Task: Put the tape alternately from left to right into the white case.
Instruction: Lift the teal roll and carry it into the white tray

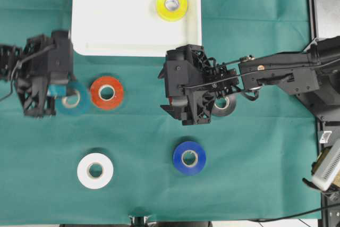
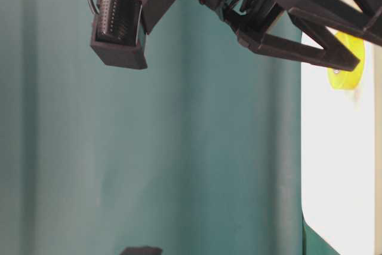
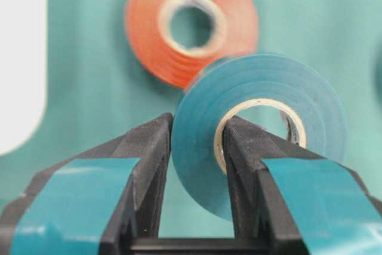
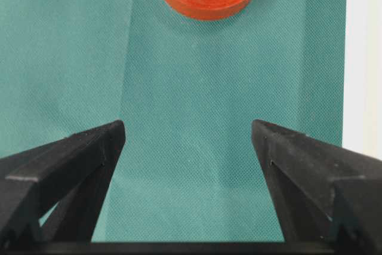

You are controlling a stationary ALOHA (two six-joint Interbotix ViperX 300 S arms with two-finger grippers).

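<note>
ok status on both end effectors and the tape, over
Left end effector shut on teal roll. Right end effector open, empty. Yellow roll in white case. Path clear.

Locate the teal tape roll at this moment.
In the overhead view the teal tape roll sits at the left, clamped in the left gripper, beside the red-orange roll, below the white case.

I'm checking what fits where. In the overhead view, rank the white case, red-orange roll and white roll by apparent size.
1. white case, by far the largest.
2. red-orange roll and white roll: these look alike, so I won't rank them.
</note>
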